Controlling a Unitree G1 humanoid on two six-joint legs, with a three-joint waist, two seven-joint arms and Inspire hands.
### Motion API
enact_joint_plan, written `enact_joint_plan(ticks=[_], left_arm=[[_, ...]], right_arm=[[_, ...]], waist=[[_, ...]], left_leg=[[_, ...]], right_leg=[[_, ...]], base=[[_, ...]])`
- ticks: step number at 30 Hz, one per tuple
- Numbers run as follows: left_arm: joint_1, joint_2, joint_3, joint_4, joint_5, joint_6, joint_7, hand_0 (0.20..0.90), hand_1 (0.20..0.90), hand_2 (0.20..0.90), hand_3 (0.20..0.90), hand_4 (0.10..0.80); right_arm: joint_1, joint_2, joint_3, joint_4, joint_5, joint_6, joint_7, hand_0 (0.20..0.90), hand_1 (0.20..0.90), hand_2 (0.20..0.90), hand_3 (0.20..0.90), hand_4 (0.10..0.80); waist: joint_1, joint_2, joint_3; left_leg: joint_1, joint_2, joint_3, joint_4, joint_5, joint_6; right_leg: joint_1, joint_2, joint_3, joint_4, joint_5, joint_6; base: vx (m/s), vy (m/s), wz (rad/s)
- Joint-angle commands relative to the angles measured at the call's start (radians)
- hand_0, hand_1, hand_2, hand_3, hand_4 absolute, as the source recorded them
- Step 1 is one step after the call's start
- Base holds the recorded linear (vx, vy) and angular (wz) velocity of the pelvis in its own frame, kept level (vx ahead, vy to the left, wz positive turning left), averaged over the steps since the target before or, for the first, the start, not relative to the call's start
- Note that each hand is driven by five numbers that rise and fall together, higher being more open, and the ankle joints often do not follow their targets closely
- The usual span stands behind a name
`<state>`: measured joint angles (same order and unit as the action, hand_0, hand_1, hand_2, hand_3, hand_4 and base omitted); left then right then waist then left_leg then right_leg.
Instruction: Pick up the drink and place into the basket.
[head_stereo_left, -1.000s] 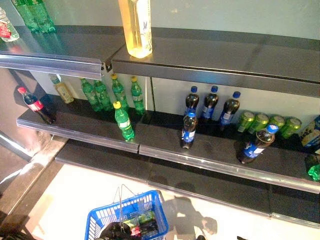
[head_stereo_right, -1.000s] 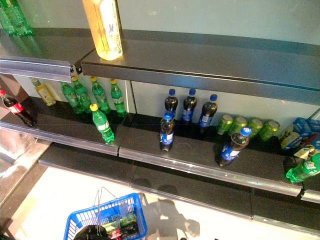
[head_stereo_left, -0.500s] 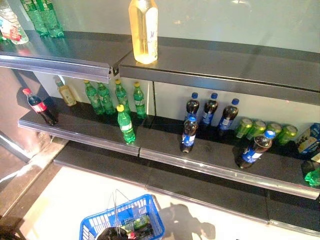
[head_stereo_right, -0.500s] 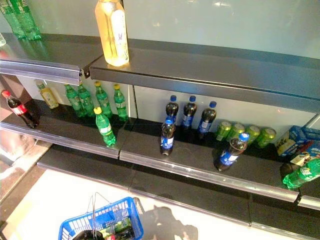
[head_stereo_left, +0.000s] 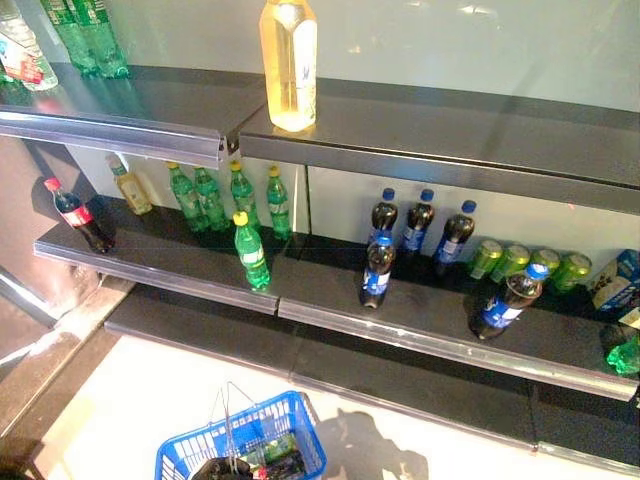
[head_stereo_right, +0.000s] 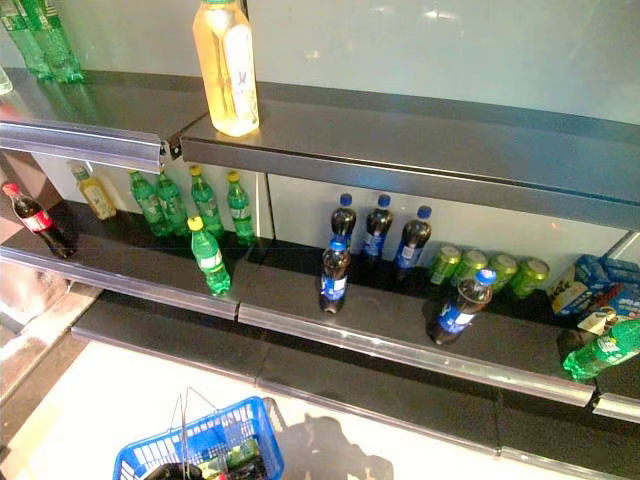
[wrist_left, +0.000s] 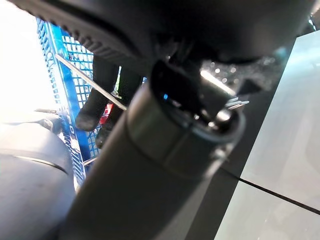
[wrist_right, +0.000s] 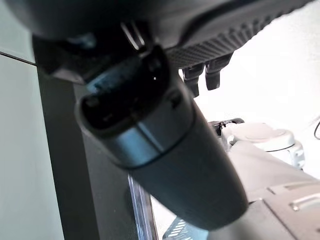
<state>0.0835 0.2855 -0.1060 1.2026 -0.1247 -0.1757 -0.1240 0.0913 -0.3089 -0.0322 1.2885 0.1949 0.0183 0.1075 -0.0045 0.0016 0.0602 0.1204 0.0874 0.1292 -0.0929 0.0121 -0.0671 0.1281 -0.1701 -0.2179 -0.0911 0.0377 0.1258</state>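
Left hand (wrist_left: 107, 92), fingers curled round the wire handle (wrist_left: 90, 82) of the blue basket (head_stereo_left: 190, 455), carries it low before the shelves; the right hand (wrist_right: 200, 75) hangs empty beside the body, fingers loosely straight. Compared with a second ago the whole view has shifted, so the basket sits lower in frame and more of the upper shelf (head_stereo_left: 430, 125) shows: the camera moved, not the goods. Several drinks (head_stereo_left: 280, 455) already lie in the basket. On the middle shelf (head_stereo_left: 420, 320) the dark cola bottle (head_stereo_left: 377, 272) and green bottle (head_stereo_left: 249, 251) stand nearest the edge, likely next candidates.
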Motion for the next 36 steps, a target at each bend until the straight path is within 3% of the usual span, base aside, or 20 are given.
enact_joint_plan(ticks=[1, 8, 10, 14, 20, 21, 27, 33, 36], left_arm=[[-0.068, 0.094, 0.032, -0.067, -0.027, -0.102, -0.011, 0.3, 0.3, 0.3, 0.2, 0.1], [-0.169, 0.067, -0.027, -0.136, -0.111, -0.107, 0.039, 0.3, 0.3, 0.3, 0.2, 0.1], [-0.2, 0.066, -0.043, -0.146, -0.138, -0.121, 0.06, 0.3, 0.3, 0.3, 0.2, 0.1], [-0.246, 0.08, -0.063, -0.163, -0.204, -0.138, 0.09, 0.3, 0.3, 0.3, 0.2, 0.1], [-0.264, 0.098, -0.073, -0.183, -0.24, -0.142, 0.092, 0.3, 0.3, 0.3, 0.2, 0.1], [-0.266, 0.1, -0.078, -0.188, -0.242, -0.141, 0.093, 0.3, 0.3, 0.3, 0.2, 0.1], [-0.263, 0.101, -0.091, -0.222, -0.262, -0.128, 0.114, 0.3, 0.3, 0.3, 0.2, 0.1], [-0.255, 0.107, -0.091, -0.241, -0.268, -0.129, 0.124, 0.3, 0.3, 0.3, 0.2, 0.1], [-0.221, 0.113, -0.078, -0.266, -0.264, -0.141, 0.124, 0.3, 0.3, 0.3, 0.2, 0.1]], right_arm=[[-0.056, -0.032, -0.012, 0.074, -0.029, 0.005, 0.013, 0.9, 0.9, 0.9, 0.9, 0.8], [-0.164, -0.054, 0.034, 0.057, 0.036, -0.01, -0.015, 0.9, 0.9, 0.9, 0.9, 0.8], [-0.19, -0.064, 0.04, 0.038, 0.053, -0.041, -0.017, 0.9, 0.9, 0.9, 0.9, 0.8], [-0.24, -0.089, 0.059, 0.001, 0.107, -0.111, -0.024, 0.9, 0.9, 0.9, 0.9, 0.8], [-0.277, -0.098, 0.08, -0.086, 0.17, -0.23, -0.034, 0.9, 0.9, 0.9, 0.9, 0.8], [-0.301, -0.1, 0.092, -0.157, 0.183, -0.278, -0.045, 0.9, 0.9, 0.9, 0.9, 0.8], [-0.315, -0.095, 0.137, -0.429, 0.187, -0.313, -0.071, 0.9, 0.9, 0.9, 0.9, 0.8], [-0.295, -0.106, 0.188, -0.673, 0.066, -0.353, -0.141, 0.9, 0.9, 0.9, 0.9, 0.8], [-0.251, -0.138, 0.219, -0.938, -0.136, -0.387, -0.192, 0.9, 0.9, 0.9, 0.9, 0.8]], waist=[[0.025, -0.003, 0.038], [0.032, 0.021, 0.18], [0.03, 0.021, 0.238], [0.022, 0.018, 0.324], [0.024, 0.012, 0.364], [0.022, 0.013, 0.373], [0.016, 0.009, 0.383], [0.009, 0.0, 0.389], [0.001, -0.011, 0.393]], left_leg=[[0.02, 0.042, 0.036, 0.006, -0.032, -0.017], [-0.125, 0.05, 0.01, 0.025, 0.026, -0.024], [-0.203, 0.053, -0.016, 0.097, 0.03, -0.029], [-0.38, 0.052, -0.065, 0.302, -0.001, -0.034], [-0.524, 0.045, -0.101, 0.466, -0.058, -0.03], [-0.556, 0.044, -0.102, 0.5, -0.073, -0.025], [-0.591, 0.037, -0.105, 0.52, -0.077, -0.014], [-0.595, 0.028, -0.103, 0.507, -0.071, -0.005], [-0.583, 0.016, -0.106, 0.501, -0.068, 0.005]], right_leg=[[-0.028, -0.052, 0.029, 0.038, 0.012, 0.042], [-0.195, -0.038, 0.047, 0.097, 0.029, 0.013], [-0.256, -0.041, 0.05, 0.153, 0.024, 0.004], [-0.427, -0.068, 0.07, 0.331, -0.007, -0.011], [-0.572, -0.084, 0.1, 0.494, -0.06, -0.023], [-0.612, -0.084, 0.107, 0.536, -0.072, -0.023], [-0.662, -0.075, 0.123, 0.574, -0.077, -0.021], [-0.672, -0.074, 0.117, 0.563, -0.064, -0.015], [-0.655, -0.071, 0.113, 0.548, -0.058, -0.01]], base=[[0.0, 0.0, 0.0], [-0.243, -0.003, 0.0], [-0.317, -0.031, 0.02], [-0.307, -0.013, 0.09], [-0.159, -0.019, 0.1], [-0.101, 0.011, 0.04], [-0.048, 0.019, -0.04], [-0.031, 0.002, -0.03], [-0.002, -0.005, 0.05]])
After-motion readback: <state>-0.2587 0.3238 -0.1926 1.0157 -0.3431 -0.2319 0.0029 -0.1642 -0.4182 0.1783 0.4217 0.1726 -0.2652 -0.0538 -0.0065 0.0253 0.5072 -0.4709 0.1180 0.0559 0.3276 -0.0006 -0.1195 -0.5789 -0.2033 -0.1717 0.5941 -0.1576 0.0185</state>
